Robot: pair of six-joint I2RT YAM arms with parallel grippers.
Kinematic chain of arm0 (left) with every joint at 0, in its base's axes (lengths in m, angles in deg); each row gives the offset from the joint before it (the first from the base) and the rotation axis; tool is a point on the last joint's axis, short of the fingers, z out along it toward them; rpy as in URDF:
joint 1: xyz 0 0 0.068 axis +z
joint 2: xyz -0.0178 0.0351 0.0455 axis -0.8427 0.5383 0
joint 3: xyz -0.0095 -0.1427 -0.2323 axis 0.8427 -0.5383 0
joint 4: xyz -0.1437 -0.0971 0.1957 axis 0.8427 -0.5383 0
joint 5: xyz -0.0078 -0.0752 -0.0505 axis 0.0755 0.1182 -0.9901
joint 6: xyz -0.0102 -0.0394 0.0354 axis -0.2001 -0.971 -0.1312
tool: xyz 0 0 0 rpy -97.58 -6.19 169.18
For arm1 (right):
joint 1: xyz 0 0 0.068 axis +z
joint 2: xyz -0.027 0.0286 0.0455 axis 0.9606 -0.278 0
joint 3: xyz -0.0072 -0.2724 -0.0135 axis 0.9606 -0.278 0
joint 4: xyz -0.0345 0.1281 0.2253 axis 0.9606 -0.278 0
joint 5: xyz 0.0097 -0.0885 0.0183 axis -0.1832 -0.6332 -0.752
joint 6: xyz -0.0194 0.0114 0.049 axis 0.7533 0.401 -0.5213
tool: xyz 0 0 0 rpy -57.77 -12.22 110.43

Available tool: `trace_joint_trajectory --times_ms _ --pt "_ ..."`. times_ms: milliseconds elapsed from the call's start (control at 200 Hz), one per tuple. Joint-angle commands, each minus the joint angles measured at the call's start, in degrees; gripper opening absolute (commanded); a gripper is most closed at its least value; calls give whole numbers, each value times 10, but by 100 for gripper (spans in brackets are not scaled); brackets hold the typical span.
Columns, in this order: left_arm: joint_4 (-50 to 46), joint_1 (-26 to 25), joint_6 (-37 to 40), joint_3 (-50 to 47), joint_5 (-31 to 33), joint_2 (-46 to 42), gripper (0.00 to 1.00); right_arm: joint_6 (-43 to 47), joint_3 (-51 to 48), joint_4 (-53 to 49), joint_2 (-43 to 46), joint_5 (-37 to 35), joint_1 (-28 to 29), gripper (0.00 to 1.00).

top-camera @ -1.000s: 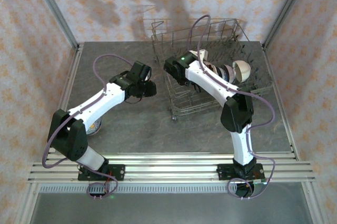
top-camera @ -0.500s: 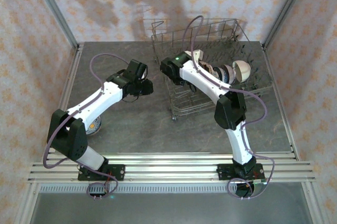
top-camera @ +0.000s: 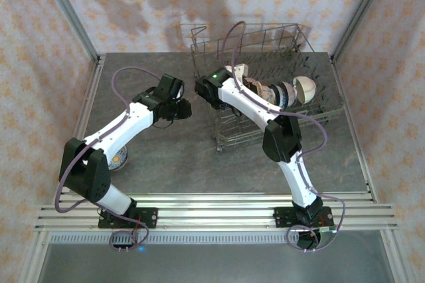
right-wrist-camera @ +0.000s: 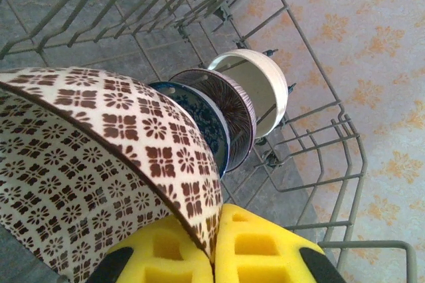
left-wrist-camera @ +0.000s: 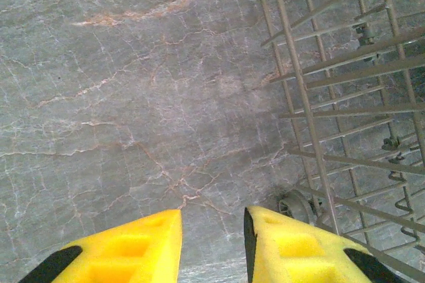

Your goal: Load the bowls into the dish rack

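Right fingers (right-wrist-camera: pixel 229 246) are clamped on the rim of the brown bowl (right-wrist-camera: pixel 99 163), and we see it tilted over the tines at the left end of the rack (top-camera: pixel 232 130). Past it in the rack, three bowls stand on edge in a row: blue bowl (right-wrist-camera: pixel 202 113), striped bowl (right-wrist-camera: pixel 232 107), cream bowl (right-wrist-camera: pixel 262 84). Left fingers (left-wrist-camera: pixel 159 243) are parted with nothing between them, above the desk (left-wrist-camera: pixel 119 97) just outside the rack's left side. One more bowl (top-camera: pixel 121 159) sits on the desk well left of the rack.
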Motion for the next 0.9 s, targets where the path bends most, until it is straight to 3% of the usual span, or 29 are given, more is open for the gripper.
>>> trace_joint_trajectory --times_ms 0,195,395,896 --pt "-3 7 8 21 -3 12 32 -22 25 -67 -30 -10 3 6" --pt "-3 10 11 30 -11 21 32 -44 27 -86 -24 -24 1 3" --pt "-12 9 25 51 -59 54 32 -58 12 -87 6 -30 -1 0" --pt "-42 -10 48 83 -85 94 32 -82 -5 -87 26 -62 -7 0"
